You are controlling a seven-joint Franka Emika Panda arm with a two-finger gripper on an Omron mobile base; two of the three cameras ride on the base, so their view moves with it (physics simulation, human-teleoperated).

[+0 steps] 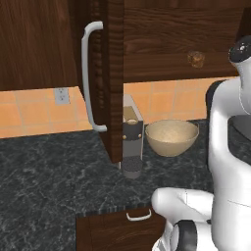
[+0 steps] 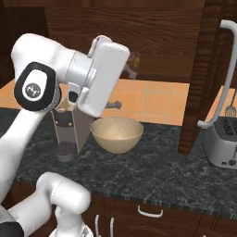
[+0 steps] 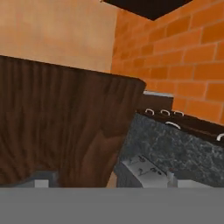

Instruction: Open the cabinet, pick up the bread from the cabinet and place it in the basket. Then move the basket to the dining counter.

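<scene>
Both doors of the dark wood cabinet (image 1: 115, 73) stand open, one edge-on with a pale bar handle (image 1: 87, 73) and the other at the right (image 2: 203, 74). The bread (image 1: 196, 59), a small brown lump, rests on the cabinet's shelf. In the right base view the bread (image 2: 134, 59) peeks out just past my white hand. My gripper (image 2: 127, 69) is raised to shelf height beside it, and in the hand view its fingertips (image 3: 42, 180) sit wide apart with nothing between them. Below on the black granite stands the tan basket (image 1: 171, 137) (image 2: 116, 134), empty. The dining counter is out of view.
A coffee machine (image 1: 132, 142) stands left of the basket, under the open door's edge. At the right of the counter is a toaster (image 2: 222, 143), below the other door's handle (image 2: 227, 69). A drawer (image 1: 120, 228) sits shut at the counter's front.
</scene>
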